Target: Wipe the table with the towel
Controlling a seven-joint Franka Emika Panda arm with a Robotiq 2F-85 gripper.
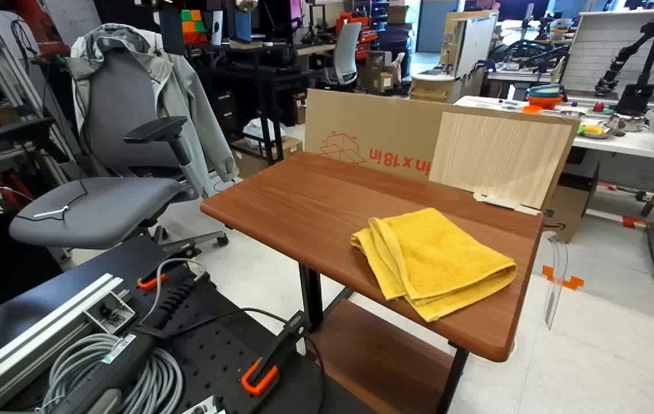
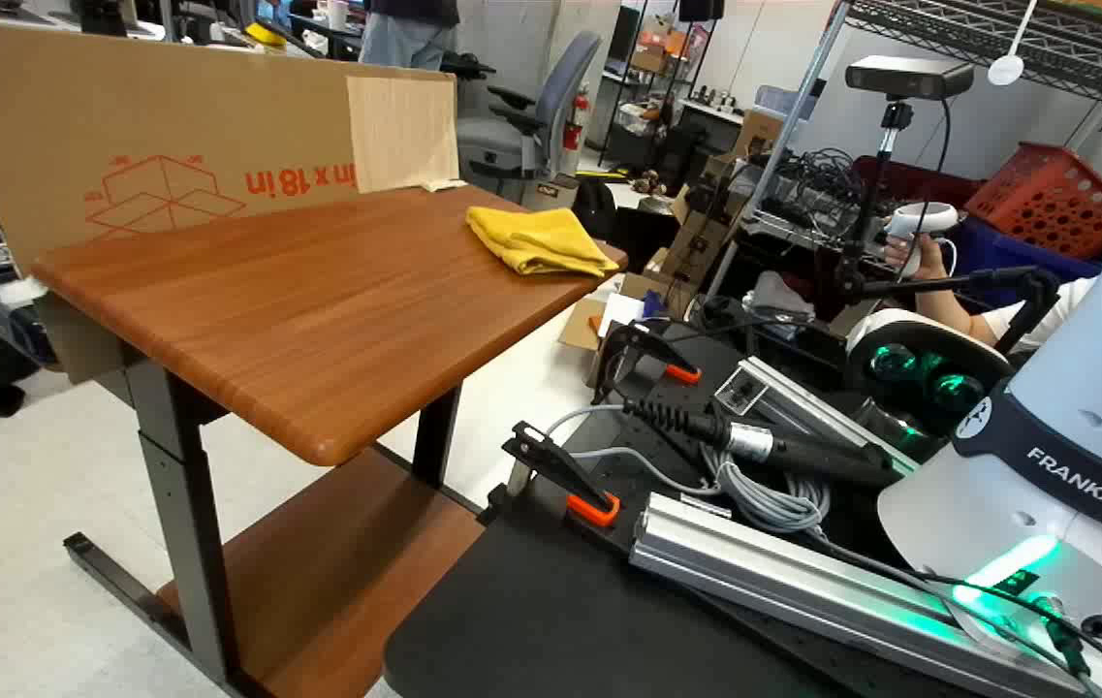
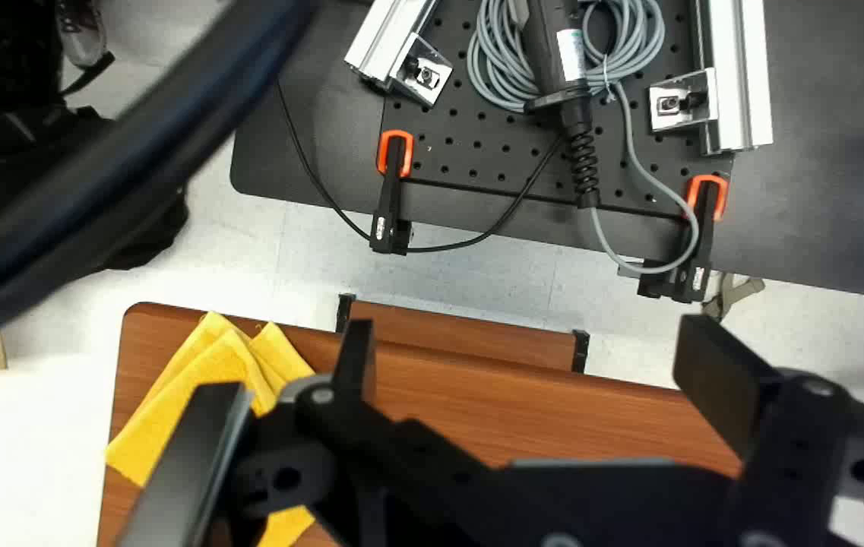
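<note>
The table point(image 1: 292, 201) has a reddish-brown wood-grain top; it also shows in an exterior view point(image 2: 269, 320) and in the wrist view point(image 3: 515, 414). The towel point(image 1: 442, 259) is a folded, rumpled yellow cloth lying flat near one end of the tabletop, also in an exterior view point(image 2: 541, 240). In the wrist view the towel point(image 3: 211, 372) is at lower left, partly hidden behind the gripper's left side. My gripper point(image 3: 526, 338) is open with its fingers wide apart and nothing between them. It is above the table, apart from the towel. Only one exterior view shows the gripper.
A cardboard sheet point(image 1: 373, 123) and a pale plywood board point(image 1: 499, 155) stand along the table's far edge. A black bench point(image 2: 531, 601) carries orange-tipped clamps point(image 2: 594, 509), aluminium rails point(image 2: 802, 582) and a coiled grey cable point(image 2: 773, 499). A grey chair point(image 1: 102, 201) stands nearby.
</note>
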